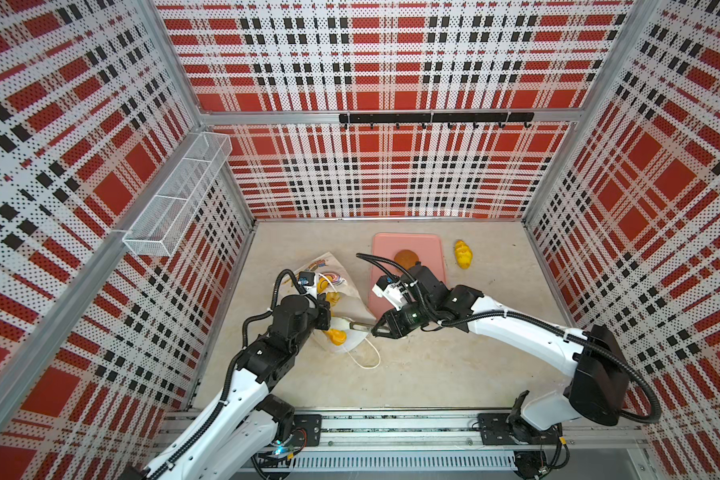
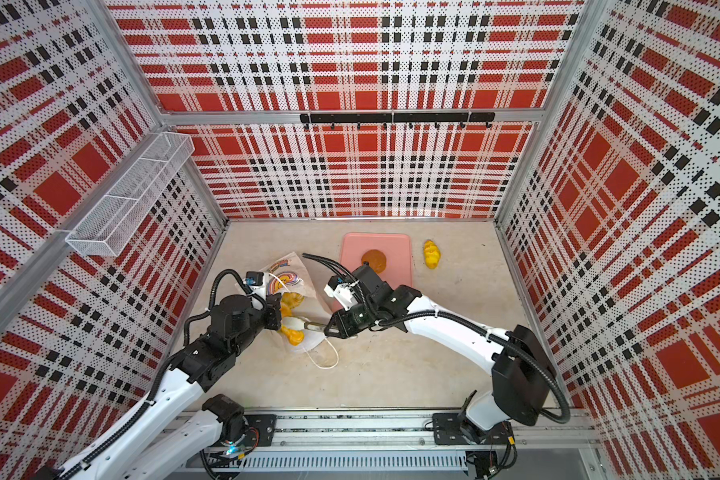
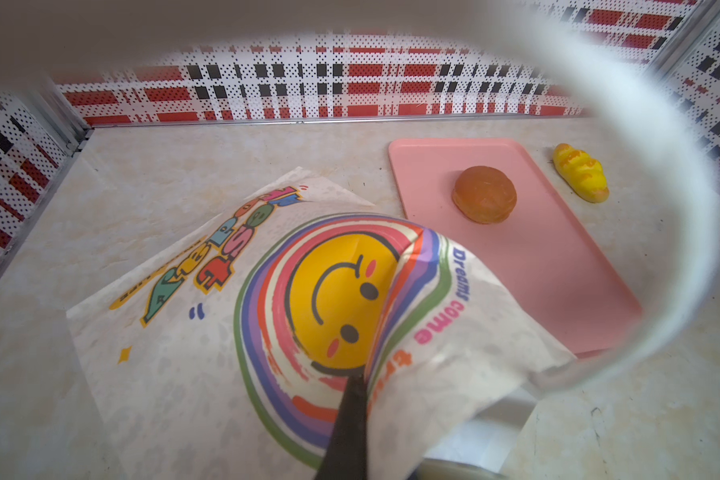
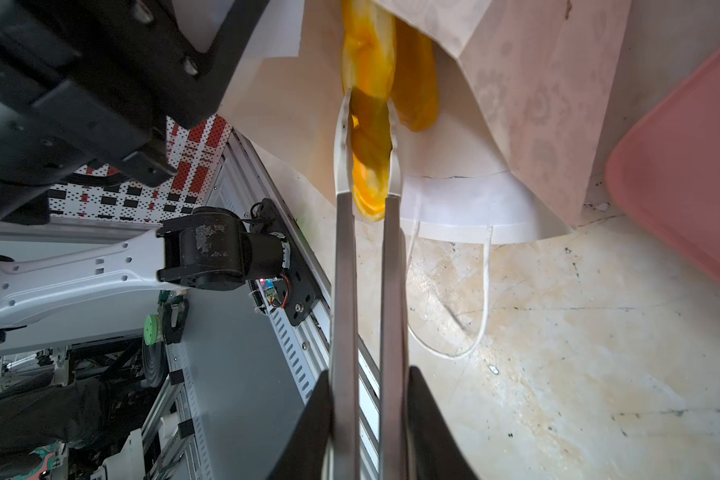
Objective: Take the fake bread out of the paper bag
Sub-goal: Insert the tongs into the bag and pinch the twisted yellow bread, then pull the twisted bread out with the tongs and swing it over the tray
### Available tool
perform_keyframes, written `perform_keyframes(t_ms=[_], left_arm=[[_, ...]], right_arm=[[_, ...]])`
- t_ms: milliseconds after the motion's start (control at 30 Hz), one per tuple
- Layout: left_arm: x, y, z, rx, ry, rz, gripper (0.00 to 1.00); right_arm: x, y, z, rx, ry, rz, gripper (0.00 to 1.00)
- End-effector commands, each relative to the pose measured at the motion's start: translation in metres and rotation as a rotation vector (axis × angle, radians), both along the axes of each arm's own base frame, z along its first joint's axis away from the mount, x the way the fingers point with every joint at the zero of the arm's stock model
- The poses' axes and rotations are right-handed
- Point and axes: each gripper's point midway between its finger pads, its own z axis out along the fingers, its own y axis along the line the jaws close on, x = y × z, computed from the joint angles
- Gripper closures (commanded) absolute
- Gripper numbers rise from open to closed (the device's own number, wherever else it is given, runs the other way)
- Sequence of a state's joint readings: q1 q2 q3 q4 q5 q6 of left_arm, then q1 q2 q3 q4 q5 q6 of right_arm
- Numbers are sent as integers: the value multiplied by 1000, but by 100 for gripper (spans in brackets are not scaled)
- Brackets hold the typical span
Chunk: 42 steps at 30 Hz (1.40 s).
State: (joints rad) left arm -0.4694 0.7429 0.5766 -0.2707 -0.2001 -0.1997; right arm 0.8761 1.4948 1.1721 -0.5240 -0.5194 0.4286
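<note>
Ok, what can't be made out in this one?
- Bread count in the paper bag: paper covers most of it in both top views; the right wrist view shows only the braided stick in the tongs and another bread.
- The left gripper pinch: its own wrist hides it in both top views.
- Left wrist view's borders: masked by the blurred cord handle.

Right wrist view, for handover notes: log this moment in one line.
left end effector: shut on paper bag; right end effector: shut on tongs; tongs: gripping braided stick at bag mouth; round bun: on pink tray
</note>
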Motion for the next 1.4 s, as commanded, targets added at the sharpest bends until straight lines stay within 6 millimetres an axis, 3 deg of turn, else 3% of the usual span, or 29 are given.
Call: perform_keyframes(t_ms=[0,233,533,867,1000,1100,1267,1367], left_arm=[[-1,0,7,-19,-28,7,100],[-1,13,6,8,-24,74,100],[0,25,8,26,-30,143,100],[1,32,12,17,-43,171,100],[2,31,15,4,-49,167,100],[2,31,15,4,-50,164,100],[1,31,16,5,-52,157,100],[1,31,16,7,-53,156,100]], right_arm=[[-3,-7,7,8,-45,7,100],[-17,-28,13,-11,-40,-13,100],[-70,-57,16,-45,0,-12,100],[-109,-111,18,11,50,-162,100],[-91,-127,50,51,-57,-272,100],[-72,-117,78,58,-142,-281,100],[-25,-92,136,92,-255,-294,100],[12,-104,164,149,-280,-381,100]])
